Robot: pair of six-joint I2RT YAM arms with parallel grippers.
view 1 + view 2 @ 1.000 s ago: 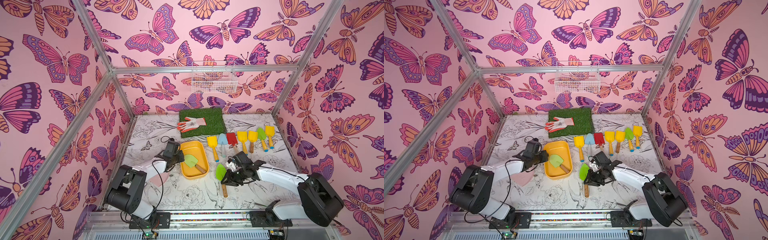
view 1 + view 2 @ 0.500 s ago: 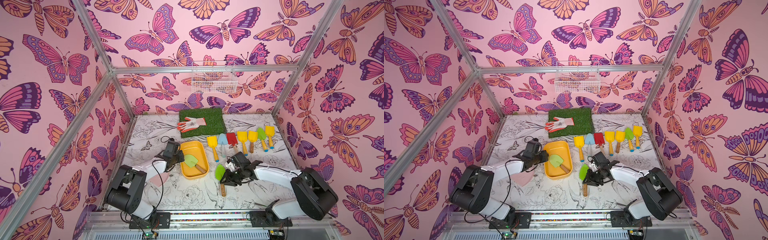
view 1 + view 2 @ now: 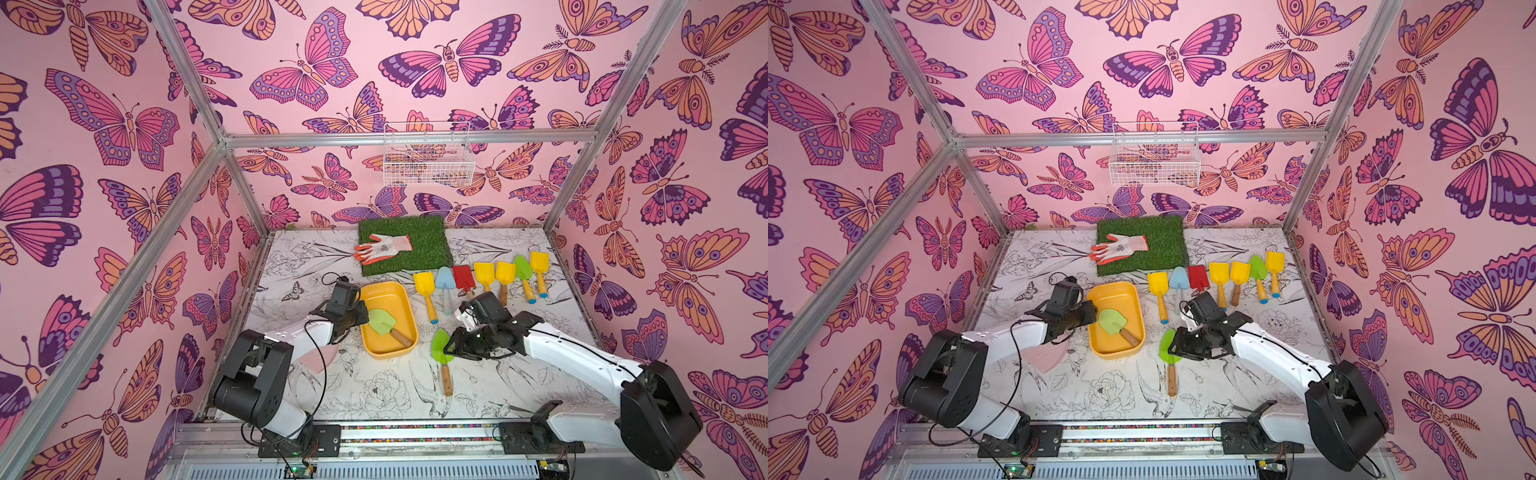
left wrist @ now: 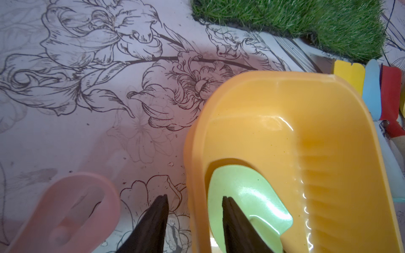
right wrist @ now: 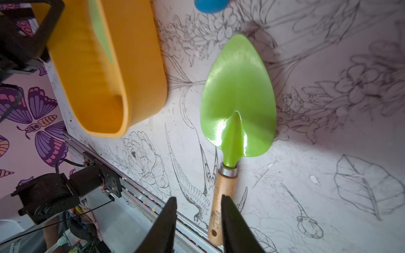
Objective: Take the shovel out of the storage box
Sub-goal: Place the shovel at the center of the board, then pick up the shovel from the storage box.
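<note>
The yellow storage box lies left of centre with a pale green shovel slanted inside it. My left gripper is part open over the box's left wall. In the left wrist view, the left gripper has one finger outside the box and one over the shovel blade. A brighter green shovel lies flat on the table to the right of the box. My right gripper hovers open over it, the wooden handle beside one finger.
Several more toy shovels lie in a row behind my right arm. A grass mat with a glove sits at the back. A white wire basket hangs on the back wall. A pink piece lies under my left arm.
My right gripper's jaws have parted a little around the bright green shovel's handle, and the shovel rests on the table. The left gripper and the box have not moved.
</note>
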